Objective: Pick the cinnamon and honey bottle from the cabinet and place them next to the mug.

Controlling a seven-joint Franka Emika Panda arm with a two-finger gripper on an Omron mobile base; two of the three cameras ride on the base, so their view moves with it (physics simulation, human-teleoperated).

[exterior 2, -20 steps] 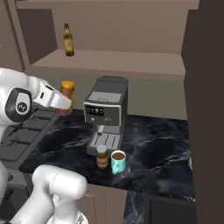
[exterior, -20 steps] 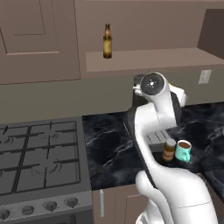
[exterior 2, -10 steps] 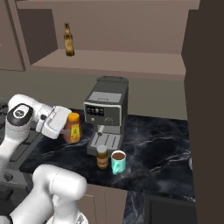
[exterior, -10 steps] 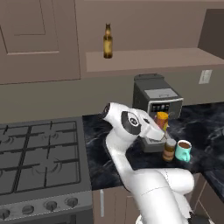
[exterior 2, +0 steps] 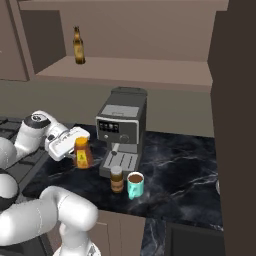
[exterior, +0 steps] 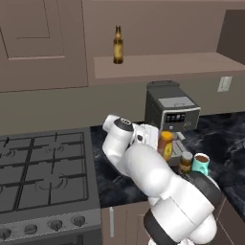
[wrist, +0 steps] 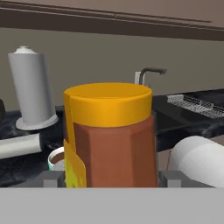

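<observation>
My gripper (exterior 2: 79, 149) is shut on the honey bottle (exterior 2: 82, 154), an amber bottle with an orange cap and yellow label, held upright low over the dark counter left of the coffee machine. From the left base the honey bottle (exterior: 165, 145) hangs just left of the cinnamon (exterior: 185, 162), a small brown jar. The jar stands on the counter beside the teal mug (exterior: 201, 165). In the right base view the cinnamon (exterior 2: 117, 179) and the mug (exterior 2: 135, 185) sit side by side. The hand view has the honey bottle (wrist: 111, 140) close up, the mug (wrist: 56, 158) peeking behind it. The cabinet shelf (exterior: 162, 64) runs above.
A grey coffee machine (exterior: 172, 115) stands behind the jar and mug. A slender dark bottle (exterior: 117, 45) is on the shelf. The stove (exterior: 43, 172) lies to the left. The hand view includes a paper towel roll (wrist: 31, 87), a faucet (wrist: 146, 74) and a dish rack (wrist: 201, 105).
The arm has swung down from shelf height with the honey bottle, bringing it low over the counter left of the coffee machine. Cinnamon and mug have stayed put.
</observation>
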